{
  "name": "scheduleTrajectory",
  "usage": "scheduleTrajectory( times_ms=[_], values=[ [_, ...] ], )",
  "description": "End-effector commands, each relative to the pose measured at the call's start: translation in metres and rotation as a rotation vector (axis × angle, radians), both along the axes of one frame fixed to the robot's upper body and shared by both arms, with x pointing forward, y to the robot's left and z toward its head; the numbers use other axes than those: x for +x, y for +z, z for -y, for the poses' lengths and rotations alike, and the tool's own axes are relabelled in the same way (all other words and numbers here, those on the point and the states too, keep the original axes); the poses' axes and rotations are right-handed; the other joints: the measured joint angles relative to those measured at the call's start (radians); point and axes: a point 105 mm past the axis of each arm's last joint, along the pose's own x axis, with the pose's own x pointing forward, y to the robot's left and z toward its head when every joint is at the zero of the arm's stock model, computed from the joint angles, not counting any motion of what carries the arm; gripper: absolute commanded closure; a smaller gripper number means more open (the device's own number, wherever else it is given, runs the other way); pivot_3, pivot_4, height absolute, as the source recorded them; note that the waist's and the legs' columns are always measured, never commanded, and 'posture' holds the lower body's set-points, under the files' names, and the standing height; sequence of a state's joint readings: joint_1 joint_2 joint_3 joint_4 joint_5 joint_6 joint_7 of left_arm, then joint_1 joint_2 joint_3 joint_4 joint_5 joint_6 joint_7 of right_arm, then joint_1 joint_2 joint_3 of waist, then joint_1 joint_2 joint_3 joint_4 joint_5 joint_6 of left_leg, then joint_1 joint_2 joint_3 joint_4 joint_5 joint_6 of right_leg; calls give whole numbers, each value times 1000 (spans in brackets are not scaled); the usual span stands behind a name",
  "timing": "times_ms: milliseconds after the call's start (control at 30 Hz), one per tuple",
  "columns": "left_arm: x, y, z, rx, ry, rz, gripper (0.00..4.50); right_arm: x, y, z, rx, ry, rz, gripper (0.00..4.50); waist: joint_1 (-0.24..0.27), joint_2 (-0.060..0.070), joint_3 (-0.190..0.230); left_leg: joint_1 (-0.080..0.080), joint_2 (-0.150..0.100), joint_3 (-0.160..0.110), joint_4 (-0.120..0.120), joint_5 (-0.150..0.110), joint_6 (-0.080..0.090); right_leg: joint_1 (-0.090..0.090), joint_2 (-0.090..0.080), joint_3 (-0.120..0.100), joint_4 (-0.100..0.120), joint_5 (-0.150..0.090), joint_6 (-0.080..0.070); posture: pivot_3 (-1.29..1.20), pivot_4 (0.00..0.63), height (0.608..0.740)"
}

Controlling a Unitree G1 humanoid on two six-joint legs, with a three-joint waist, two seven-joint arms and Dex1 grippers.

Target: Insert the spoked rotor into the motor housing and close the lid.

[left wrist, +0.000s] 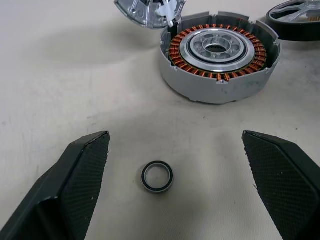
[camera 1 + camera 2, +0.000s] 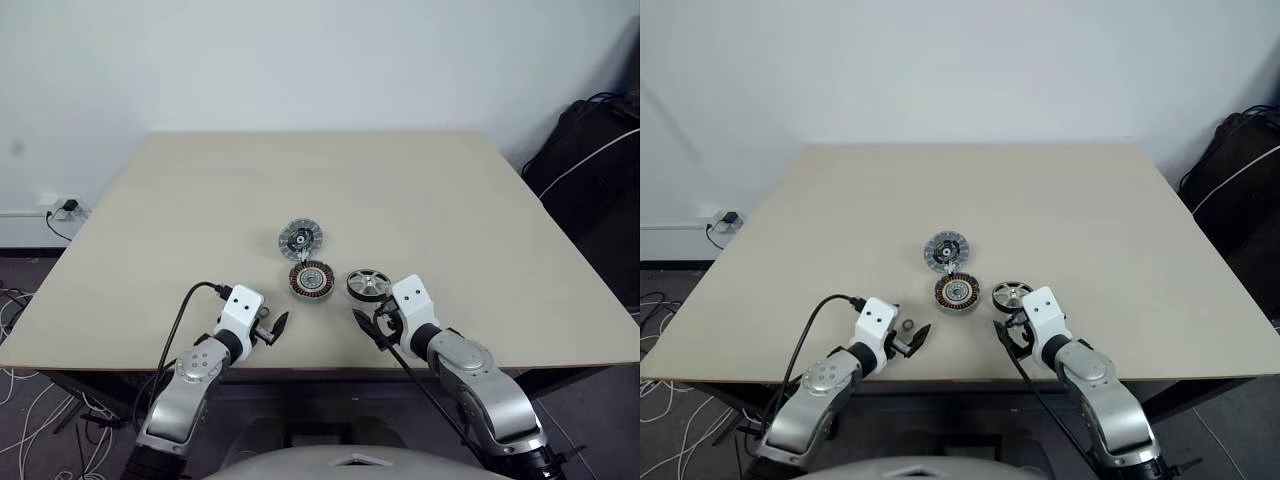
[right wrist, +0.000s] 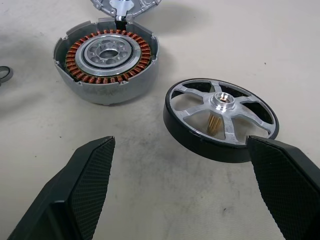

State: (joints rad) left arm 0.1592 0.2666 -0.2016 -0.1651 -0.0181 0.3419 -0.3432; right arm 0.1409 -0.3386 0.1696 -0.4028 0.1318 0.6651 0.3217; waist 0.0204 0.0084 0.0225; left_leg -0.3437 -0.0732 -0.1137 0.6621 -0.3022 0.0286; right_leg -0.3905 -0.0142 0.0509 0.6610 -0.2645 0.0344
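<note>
Starting out, we find rotor (image 2: 368, 284), housing (image 2: 311, 279) and lid (image 2: 300, 239) lying apart at frame centre; left gripper (image 2: 274, 328) and right gripper (image 2: 364, 323) gape wide, empty; insertion and closing remain.

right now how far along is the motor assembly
Nothing is assembled yet. The spoked rotor lies on the table beside the motor housing, whose copper windings are exposed, and the lid lies behind it. Both the left gripper and right gripper have open, empty jaws. Inserting the rotor and closing the lid remain.
</note>
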Motion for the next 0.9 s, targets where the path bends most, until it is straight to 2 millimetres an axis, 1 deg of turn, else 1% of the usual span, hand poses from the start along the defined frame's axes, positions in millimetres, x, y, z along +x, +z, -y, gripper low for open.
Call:
scheduleTrajectory(
  times_ms=[33, 900],
  values=[
    [4, 6, -2, -1, 10, 24, 35, 4, 13, -4, 13, 6, 56, 38, 0, 0, 0, 0, 0, 0, 0, 0, 0, 0, 0, 0, 0, 0, 0, 0, 0, 740],
    [5, 1, -3, -10, 23, 0, 35, 7, 15, -6, 21, 9, 66, 38, 0, 0, 0, 0, 0, 0, 0, 0, 0, 0, 0, 0, 0, 0, 0, 0, 0, 740]
  ],
)
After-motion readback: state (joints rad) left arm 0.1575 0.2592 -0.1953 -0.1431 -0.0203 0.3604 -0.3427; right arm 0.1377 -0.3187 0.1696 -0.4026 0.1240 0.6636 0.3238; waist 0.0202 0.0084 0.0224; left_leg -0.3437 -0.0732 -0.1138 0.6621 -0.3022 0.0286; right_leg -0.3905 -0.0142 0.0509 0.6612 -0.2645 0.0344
